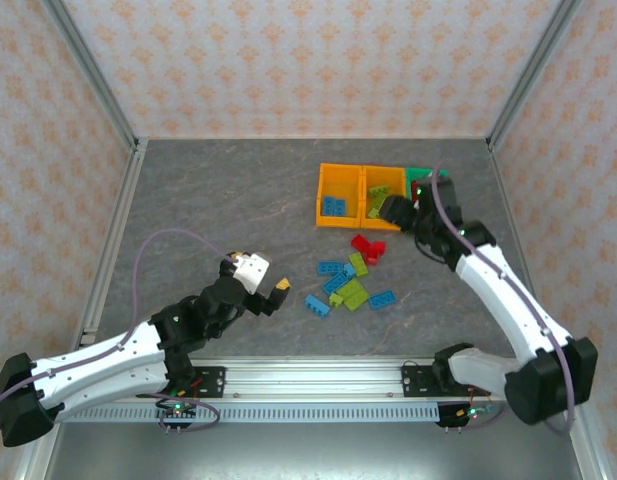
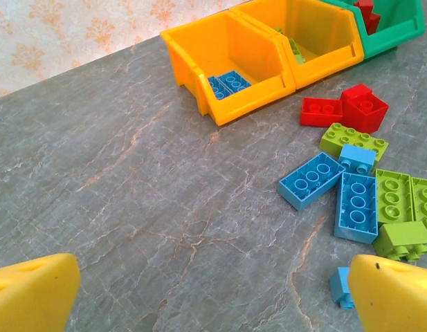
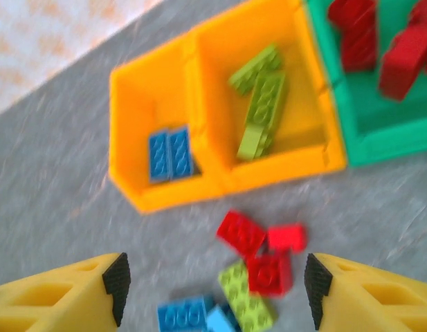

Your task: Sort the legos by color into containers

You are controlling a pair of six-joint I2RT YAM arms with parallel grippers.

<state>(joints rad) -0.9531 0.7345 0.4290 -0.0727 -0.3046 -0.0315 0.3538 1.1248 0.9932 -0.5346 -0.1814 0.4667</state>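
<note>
Right gripper (image 3: 213, 290) open, empty; view's blurry. Red bricks (image 3: 242, 234) just ahead between its fingers, nearest one's long axis probably diagonal. Green bin (image 3: 379, 145) beyond, to its right. Left gripper (image 2: 213, 294) wide, empty, farther off.

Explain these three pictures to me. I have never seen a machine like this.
Two robot arms are bolted at the near edge of a grey table. One picture looks down from above; the other two come from a camera on each wrist, the yellow tips being that arm's fingers. Three bins stand side by side: one orange bin holds blue bricks, the second orange bin lime ones, the green bin red ones. Loose bricks lie in front. The left pincer and the right pincer are open and hold nothing.
</note>
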